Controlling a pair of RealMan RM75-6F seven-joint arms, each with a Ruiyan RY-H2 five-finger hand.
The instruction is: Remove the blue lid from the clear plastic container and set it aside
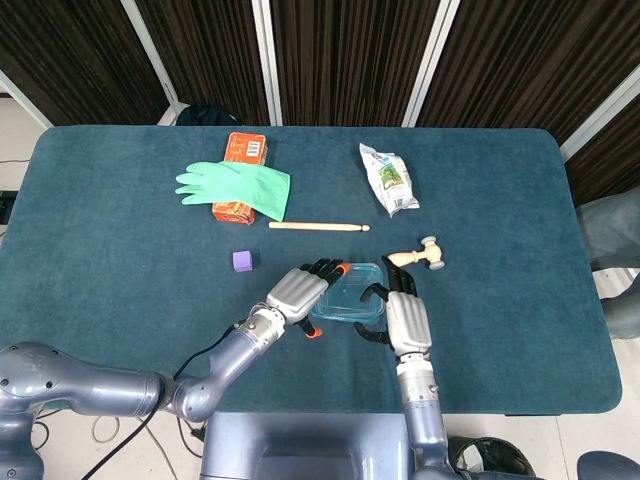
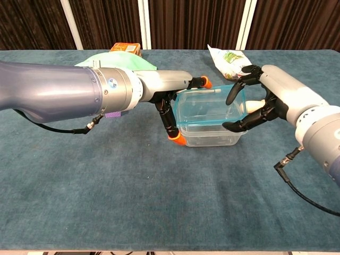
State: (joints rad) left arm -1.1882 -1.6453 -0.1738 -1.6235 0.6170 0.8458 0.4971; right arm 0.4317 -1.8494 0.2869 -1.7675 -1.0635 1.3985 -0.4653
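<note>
While no writing is legible, the right hand's fingers (image 2: 171, 123) lift the container's blue lid.

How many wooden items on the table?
2. A wooden stick lies mid-table, just right of the green glove. A small wooden mallet lies right of it, just beyond the container. Anything behind the arms could be hidden.

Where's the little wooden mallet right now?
In the head view the wooden mallet lies right of centre on the table, just beyond the right robot hand and below the snack bag.
</note>
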